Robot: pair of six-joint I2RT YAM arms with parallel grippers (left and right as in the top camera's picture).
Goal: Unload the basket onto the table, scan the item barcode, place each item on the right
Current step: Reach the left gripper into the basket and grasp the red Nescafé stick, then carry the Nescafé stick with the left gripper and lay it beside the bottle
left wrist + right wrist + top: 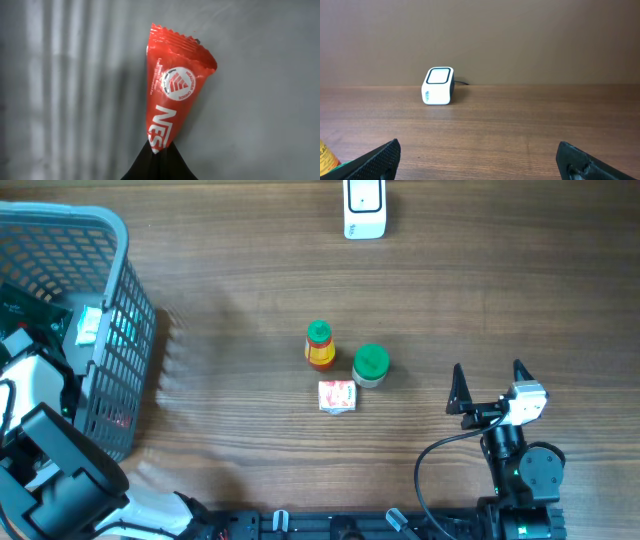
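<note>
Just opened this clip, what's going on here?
The left claw is shut on one end of a red snack packet, over by the grey basket. The right claw sits open and empty near the table's front edge. The white scanner stands at the far edge, and the packet has not yet reached it. A bottle, a jar and a small box stand mid-table.

The dark wood-grain table (230, 310) carries a white box-shaped scanner (364, 208) well ahead of the right gripper (488, 375). To that gripper's left stand a green-capped yellow bottle (319, 346), a green-lidded jar (370, 365) and a small red-and-white carton (337, 396). Far to its left sits a grey plastic mesh basket (120, 340).
</note>
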